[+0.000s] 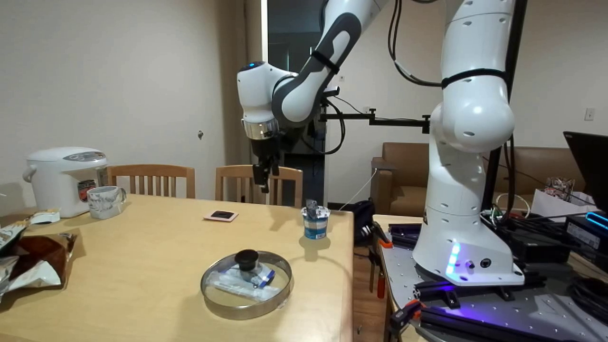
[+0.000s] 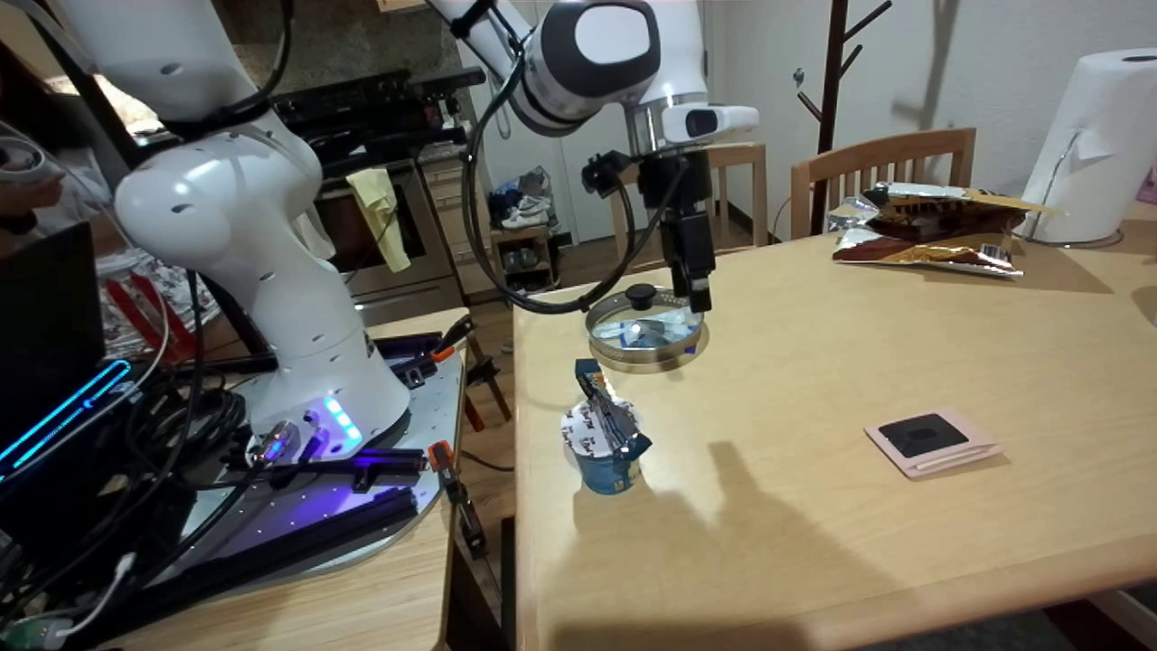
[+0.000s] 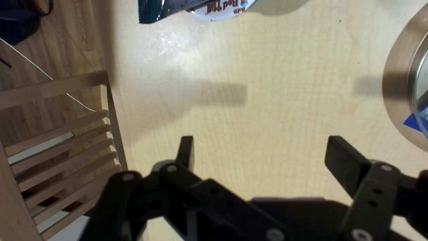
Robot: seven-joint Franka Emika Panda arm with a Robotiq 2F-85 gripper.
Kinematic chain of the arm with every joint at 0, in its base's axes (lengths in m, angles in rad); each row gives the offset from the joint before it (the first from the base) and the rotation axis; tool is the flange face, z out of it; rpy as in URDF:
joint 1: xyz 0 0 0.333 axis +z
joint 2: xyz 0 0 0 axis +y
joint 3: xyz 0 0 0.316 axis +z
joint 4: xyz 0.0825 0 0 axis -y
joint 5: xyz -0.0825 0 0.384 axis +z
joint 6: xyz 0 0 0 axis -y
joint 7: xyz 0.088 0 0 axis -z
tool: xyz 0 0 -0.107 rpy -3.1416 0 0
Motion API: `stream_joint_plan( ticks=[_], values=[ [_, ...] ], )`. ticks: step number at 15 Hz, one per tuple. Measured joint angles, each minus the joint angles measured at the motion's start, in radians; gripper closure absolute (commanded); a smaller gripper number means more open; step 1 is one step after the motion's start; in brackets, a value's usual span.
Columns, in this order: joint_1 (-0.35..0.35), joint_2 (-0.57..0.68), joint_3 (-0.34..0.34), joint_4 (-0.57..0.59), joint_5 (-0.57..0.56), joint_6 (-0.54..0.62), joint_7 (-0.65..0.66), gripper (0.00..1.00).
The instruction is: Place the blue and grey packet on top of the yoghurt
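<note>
The blue and grey packet lies across the top of the yoghurt cup, with its ends jutting past the lid. The packet shows in both exterior views [image 1: 311, 207] [image 2: 607, 411] and is cut off at the top edge of the wrist view [image 3: 157, 10]. The yoghurt [image 1: 315, 229] [image 2: 607, 472] is a small cup with a blue label and a printed white lid, upright near the table edge by the robot base; part of its lid shows in the wrist view [image 3: 222, 10]. My gripper [image 1: 267, 178] [image 2: 696, 289] [image 3: 260, 150] is open and empty, above the table and apart from both.
A round glass-lidded dish [image 1: 247, 311] [image 2: 644, 359] [image 3: 413, 73] stands on the table. A pink and black flat object [image 1: 221, 215] [image 2: 931, 438] lies near the yoghurt. A mug [image 1: 104, 202], a white water boiler [image 1: 66, 180] and snack bags [image 1: 40, 261] are farther off. Chairs [image 1: 259, 178] line the table.
</note>
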State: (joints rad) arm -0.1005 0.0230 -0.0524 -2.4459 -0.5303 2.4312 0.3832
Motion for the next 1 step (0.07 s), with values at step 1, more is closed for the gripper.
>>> stream_joint_plan(
  ticks=[1],
  values=[
    [0.000, 0.001, 0.000, 0.000, 0.000, 0.000, 0.000, 0.00]
  ],
)
